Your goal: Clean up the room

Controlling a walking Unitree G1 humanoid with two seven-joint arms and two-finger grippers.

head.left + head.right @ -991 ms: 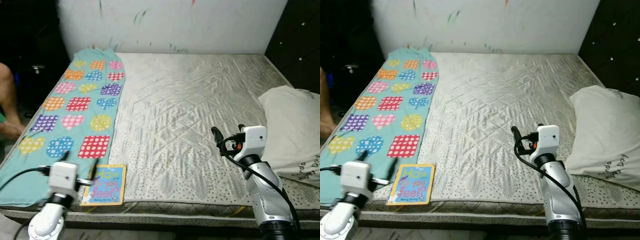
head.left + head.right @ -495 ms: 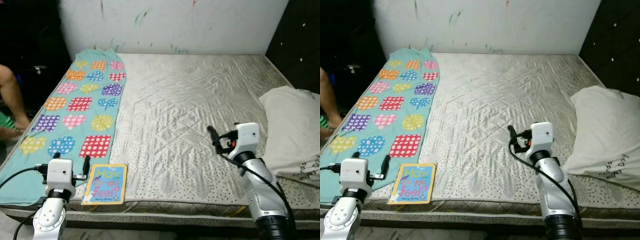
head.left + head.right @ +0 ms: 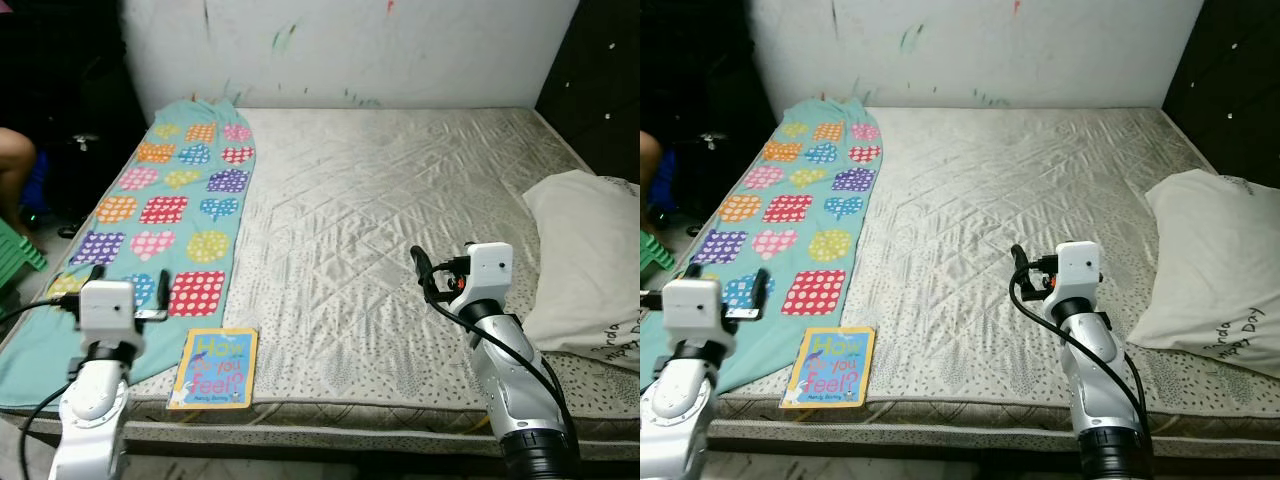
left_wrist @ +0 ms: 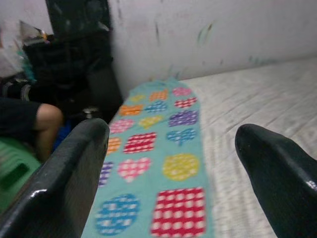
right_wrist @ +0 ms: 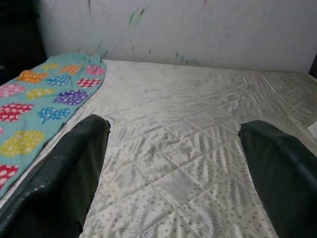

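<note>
A yellow and blue picture book (image 3: 214, 368) lies flat near the front edge of the bare mattress (image 3: 380, 190). Along the mattress's left side stretches a teal blanket (image 3: 170, 200) printed with coloured hearts and squares. A white pillow (image 3: 590, 260) rests at the right edge. My left gripper (image 3: 130, 278) hovers open above the blanket's near end, to the left of the book, holding nothing. In the left wrist view its fingers (image 4: 59, 178) frame the blanket (image 4: 163, 144). My right gripper (image 3: 440, 268) stands open over the mattress's front right, left of the pillow, empty.
A person's leg (image 3: 15, 160) shows at the far left beside the bed, with a green stool (image 3: 20, 255) below it. A stained white wall (image 3: 350, 50) backs the bed. Dark furniture (image 4: 74, 59) stands in the left corner.
My left gripper has risen and drawn back to the left, away from the book. The right gripper has shifted slightly left. The person's leg has pulled back to the left.
</note>
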